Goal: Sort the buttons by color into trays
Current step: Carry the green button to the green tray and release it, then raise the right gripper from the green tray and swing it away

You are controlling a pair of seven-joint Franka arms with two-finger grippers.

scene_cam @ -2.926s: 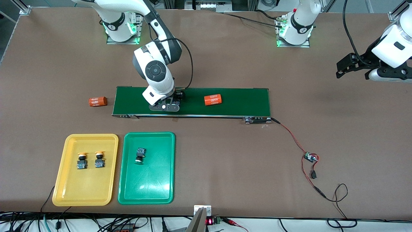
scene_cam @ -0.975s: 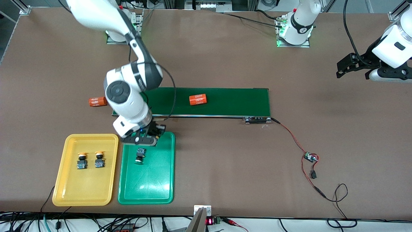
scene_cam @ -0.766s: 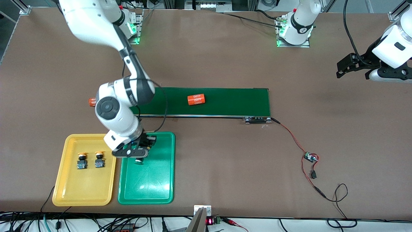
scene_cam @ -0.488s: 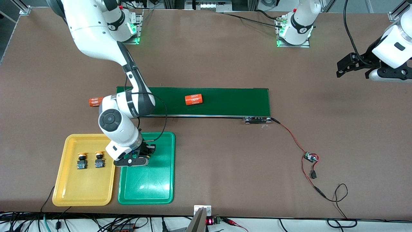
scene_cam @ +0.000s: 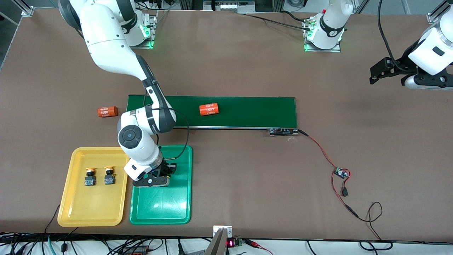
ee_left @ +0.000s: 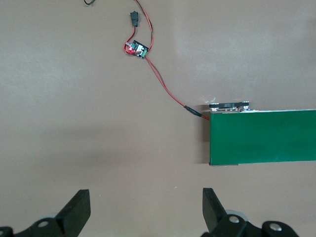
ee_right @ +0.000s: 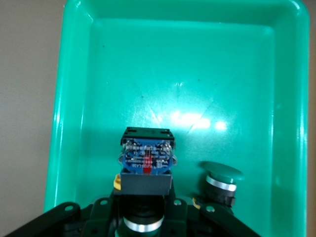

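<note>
Where conveyor belt [scene_cam: 247, 111] runs, orange cylinder [scene_cam: 208, 109] printed 4680

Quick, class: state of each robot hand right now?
Left hand: open, holding nothing, waiting over bare table.
Right hand: closed on a green button, over the green tray.

"4680" on orange cylinder [scene_cam: 107, 112]

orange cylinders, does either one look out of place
One orange cylinder with white print lies on the bare table off the end of the dark-green conveyor belt, at the right arm's end; it looks stray. The other cylinder lies on the belt.
</note>
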